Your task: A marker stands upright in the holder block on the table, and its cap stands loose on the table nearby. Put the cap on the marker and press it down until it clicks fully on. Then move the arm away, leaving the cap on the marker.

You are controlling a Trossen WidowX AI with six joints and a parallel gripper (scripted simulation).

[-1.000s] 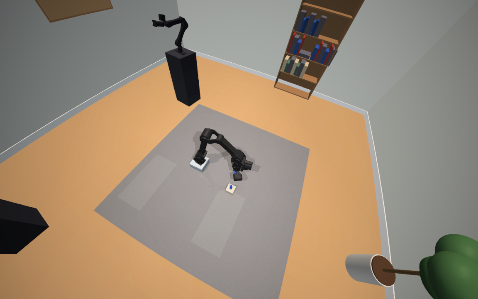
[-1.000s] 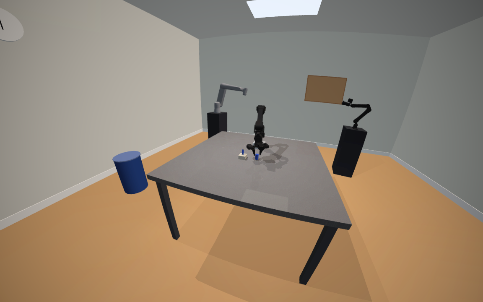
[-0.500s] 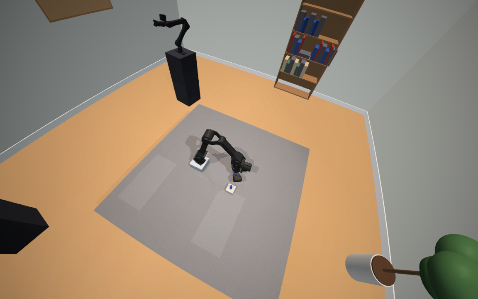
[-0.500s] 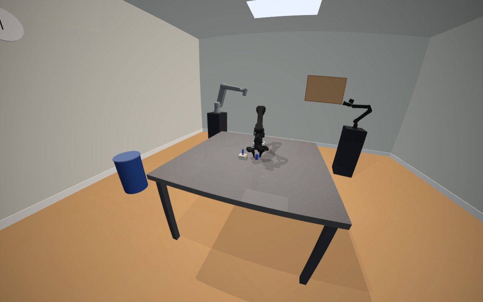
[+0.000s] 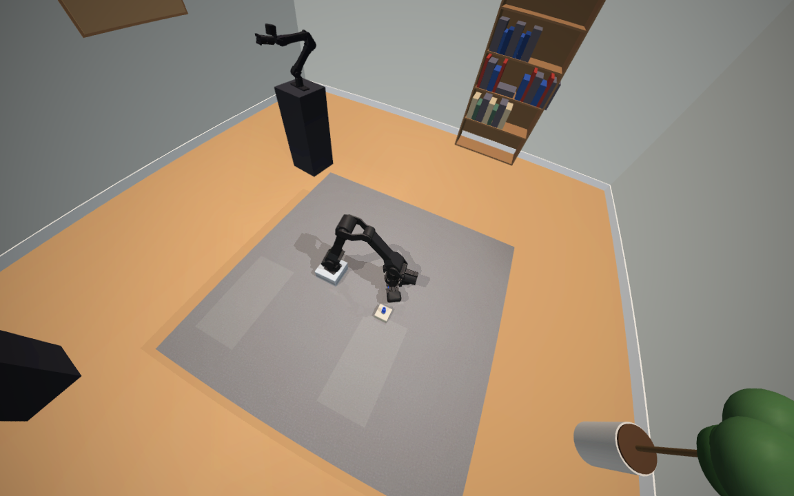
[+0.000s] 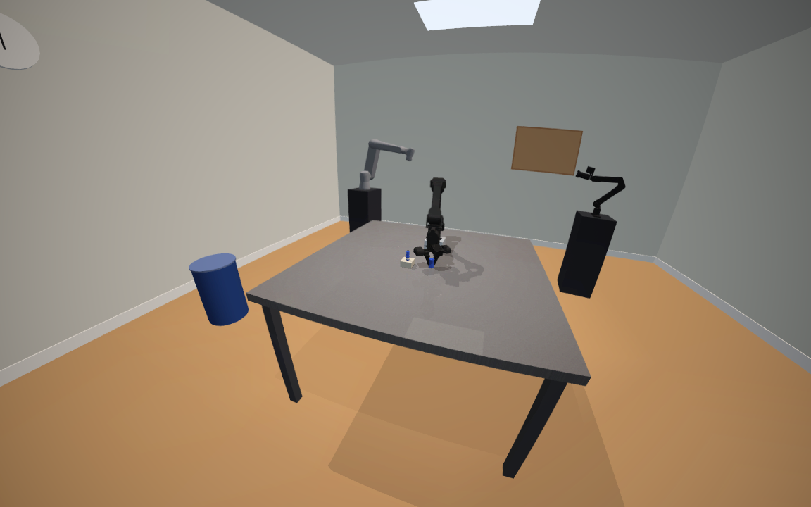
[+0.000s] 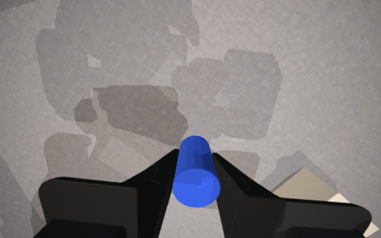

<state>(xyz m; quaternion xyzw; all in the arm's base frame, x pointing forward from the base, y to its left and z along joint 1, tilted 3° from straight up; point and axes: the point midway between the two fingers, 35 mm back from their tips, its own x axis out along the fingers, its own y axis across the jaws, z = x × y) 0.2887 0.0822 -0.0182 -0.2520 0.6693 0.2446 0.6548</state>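
Looks like the grab step, with the gripper closed down partway and pinching the blue cap between both fingers. Cap upright in the grip, at or very near the table; can't tell if lifted at all. Marker upright in the block, just beside the gripper, bare on top, so nothing capped yet. Next up, probably: straight up until clear of the marker tip, then across to the block, lined up over the marker before going down. Then a firm push until the click, let go, back off. Worth watching for a tilt or slip in the pinch, or clipping the marker on the way over. No rush on the sideways bit, tbh.
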